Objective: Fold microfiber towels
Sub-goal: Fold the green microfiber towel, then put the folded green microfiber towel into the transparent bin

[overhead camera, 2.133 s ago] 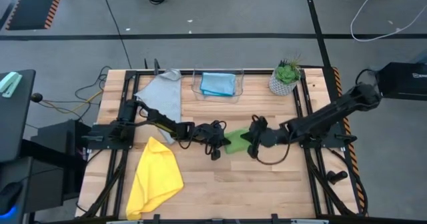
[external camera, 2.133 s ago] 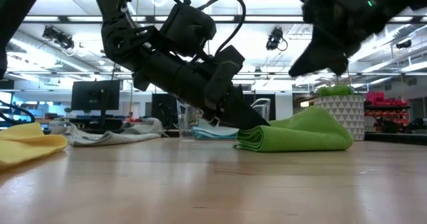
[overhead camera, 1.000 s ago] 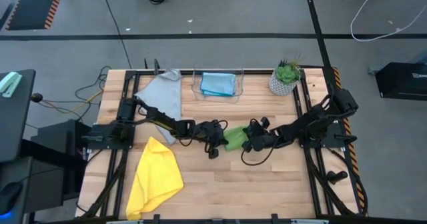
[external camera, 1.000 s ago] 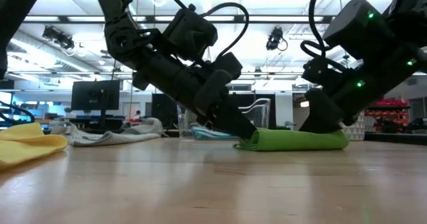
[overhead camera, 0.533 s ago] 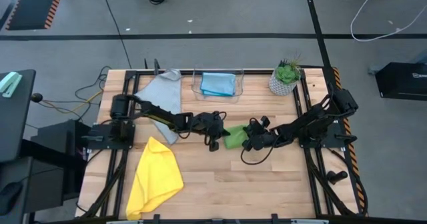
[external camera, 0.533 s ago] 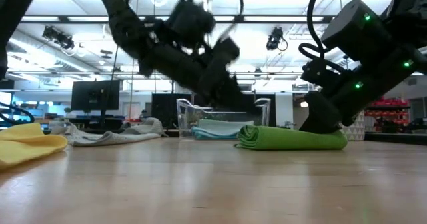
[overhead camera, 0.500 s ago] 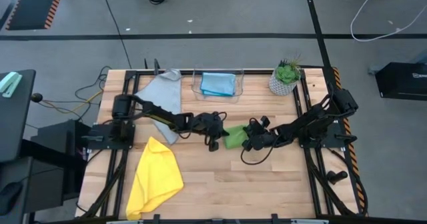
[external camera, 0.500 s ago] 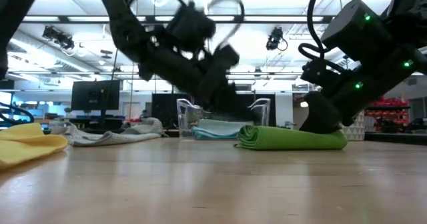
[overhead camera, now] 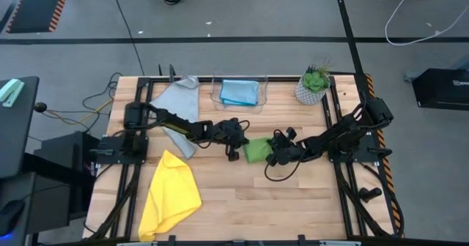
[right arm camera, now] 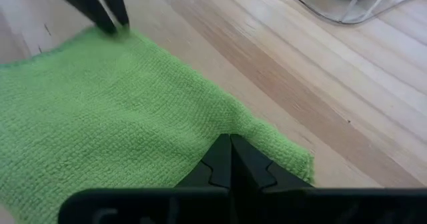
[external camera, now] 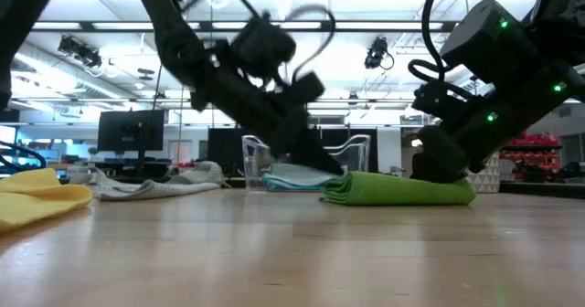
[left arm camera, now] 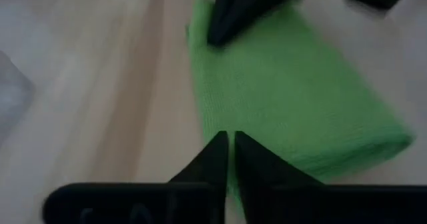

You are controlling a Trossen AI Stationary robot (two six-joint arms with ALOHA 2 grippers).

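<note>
While the yellow towel (overhead camera: 171, 195) lies crumpled and untouched at the near left of the table (overhead camera: 293, 209), the work sits at mid-table, where the green towel (overhead camera: 255, 151) is already a small folded rectangle. The right gripper (overhead camera: 274, 156) presses down on its right end with its fingers closed tight together and nothing between them, pinning rather than gripping. The left gripper (overhead camera: 236, 149) comes to the towel's left edge; its fingers (left arm camera: 220, 159) show only a thin slit between them and appear to hold nothing, tips on or just at the cloth. By my reading the green fold is at its finishing stage, being flattened or squared off. The next move likely calls for a hold on the folded bundle without letting the layers spring open, then a carry to the clear bin (overhead camera: 239, 92) at the far edge, where a folded light blue towel (overhead camera: 239, 91) already lies. Farther left the grey towel (overhead camera: 179, 107) lies spread, unfolded. A potted plant (overhead camera: 314, 84) stands right of the bin, clear of that path.
</note>
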